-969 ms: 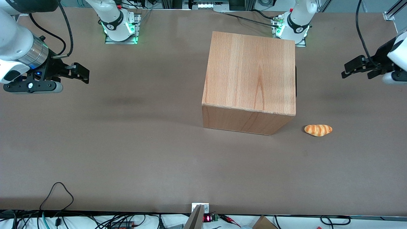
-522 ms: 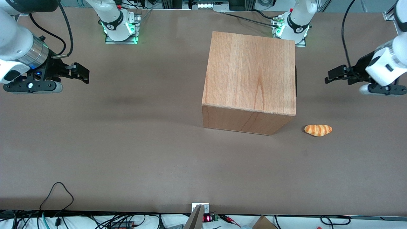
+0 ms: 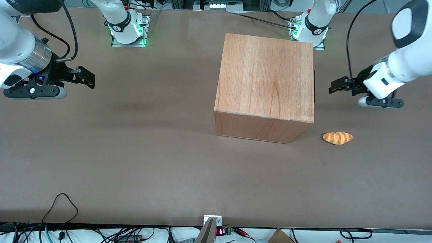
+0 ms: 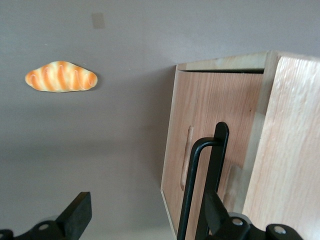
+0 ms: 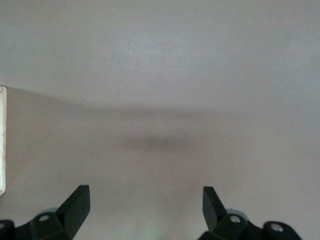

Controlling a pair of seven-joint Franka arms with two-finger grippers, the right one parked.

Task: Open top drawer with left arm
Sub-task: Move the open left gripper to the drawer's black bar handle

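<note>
The top drawer (image 4: 215, 115) is shut, its front panel flush in the one cabinet (image 3: 266, 77), on the face turned toward my end of the table (image 3: 135, 152). I count one black bar handle (image 4: 204, 180) on that panel, running along it close under the cabinet's top; in the front view only a thin dark sliver of it shows at the cabinet's edge. The cabinet stands closer to the table's edge with the arm bases than to the edge at the front camera, and somewhat toward my end of the table. My gripper (image 3: 334, 87) hangs above the table in front of the drawer panel, level with the handle and pointing at it, with a strip of bare table between it and the cabinet. Its two fingers (image 4: 75, 217) are spread wide and hold nothing. In my wrist view one finger overlaps the handle, but I cannot tell from there whether it touches. My arm (image 3: 401, 64) reaches in from the working end of the table. One bread roll (image 3: 338, 138) lies on the table near the cabinet's corner, nearer to the front camera than my gripper and apart from both.
</note>
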